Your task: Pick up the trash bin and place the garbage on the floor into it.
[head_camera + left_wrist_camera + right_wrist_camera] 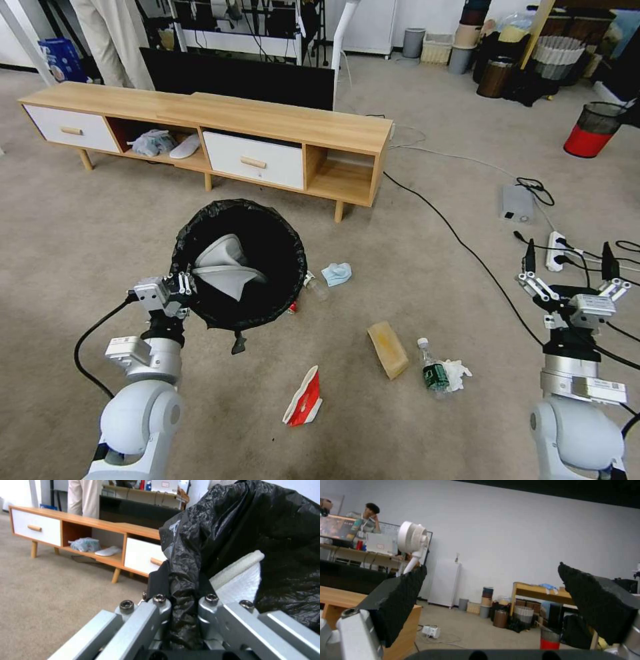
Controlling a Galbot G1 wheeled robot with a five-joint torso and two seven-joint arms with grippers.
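The left hand pinches the crinkly black liner and the small round white trash bin's rim, so the plastic may slip or tear, while the right hand waits wide open.

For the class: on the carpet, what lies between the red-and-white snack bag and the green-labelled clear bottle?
In the head view, a thick tan block lies between the snack bag and the bottle, on the floor.

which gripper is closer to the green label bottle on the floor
Right. The right gripper hangs open, off to the right of the bottle. The left gripper is farther left, shut on the trash bin.
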